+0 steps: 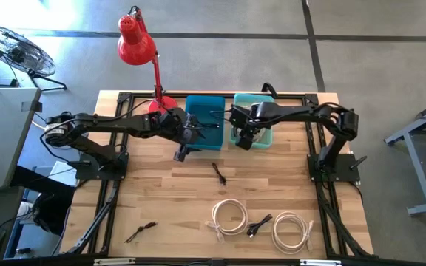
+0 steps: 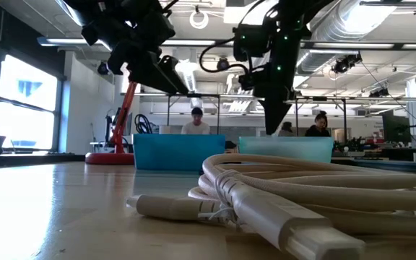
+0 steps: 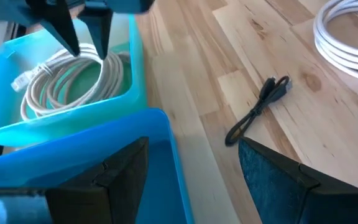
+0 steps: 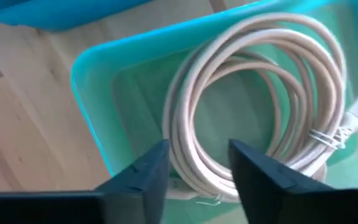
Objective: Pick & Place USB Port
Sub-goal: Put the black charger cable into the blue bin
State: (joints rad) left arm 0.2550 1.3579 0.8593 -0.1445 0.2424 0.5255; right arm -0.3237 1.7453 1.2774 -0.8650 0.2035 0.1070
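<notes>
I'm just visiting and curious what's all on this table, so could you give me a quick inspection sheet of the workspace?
Surface: pale wooden plank table, black frame rails along its edges.
Job's things: blue plastic bin; teal plastic bin holding a coiled white cable.
Clutter: red desk lamp at the far edge.
Grippers: left gripper hangs open beside the blue bin; right gripper is open above the teal bin, empty.
Cables: two more white coils and on the near side; small black cables and loose on the table.
Surroundings: floor fan; people seated beyond the bins.
</notes>
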